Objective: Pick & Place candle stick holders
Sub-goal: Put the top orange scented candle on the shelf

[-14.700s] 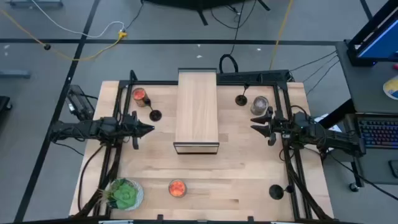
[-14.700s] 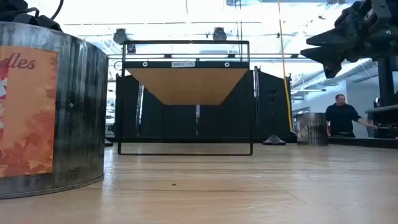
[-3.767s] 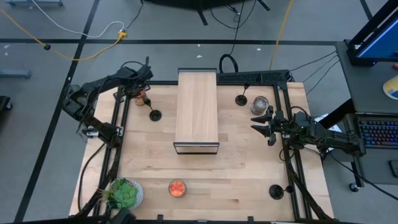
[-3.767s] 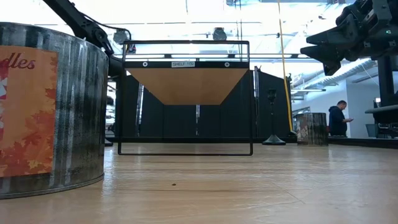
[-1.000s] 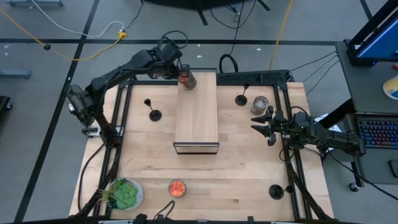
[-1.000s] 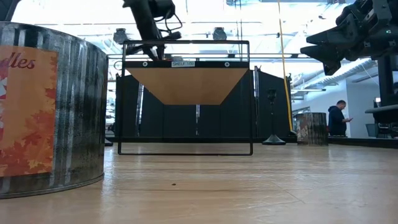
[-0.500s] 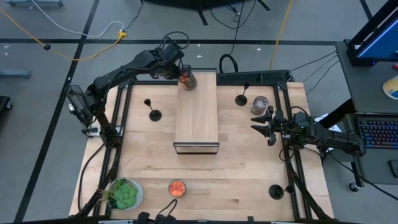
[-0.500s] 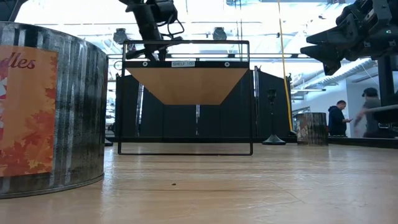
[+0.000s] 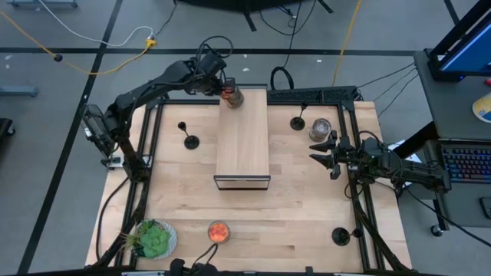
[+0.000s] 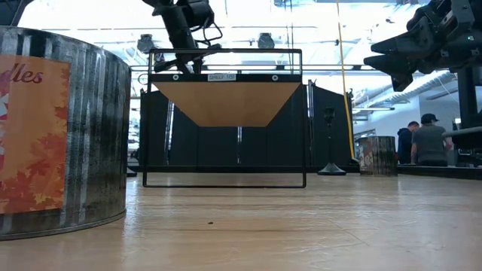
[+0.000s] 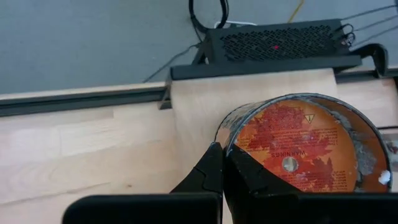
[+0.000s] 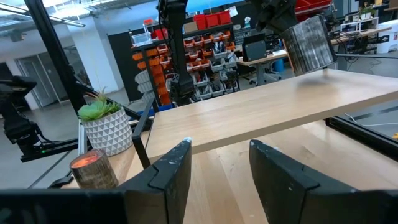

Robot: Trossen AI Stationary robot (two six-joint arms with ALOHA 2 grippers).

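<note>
In the high view, the left gripper (image 9: pixel 223 87) sat at upper centre-left, its fingers pinched shut on the rim of a red-topped jar (image 9: pixel 232 97) over the far end of the wooden shelf (image 9: pixel 242 134). Candle stick holders stood at left (image 9: pixel 190 141), upper right (image 9: pixel 298 123) and lower right (image 9: pixel 341 236). The right gripper (image 9: pixel 322 152) hovered at right, fingers apart, empty.

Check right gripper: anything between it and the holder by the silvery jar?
Partly. The open right gripper hovers at the table's right edge; the candle stick holder stands farther back, the silvery-grey jar beside it, close to the direct line. Nothing else intervenes.
</note>
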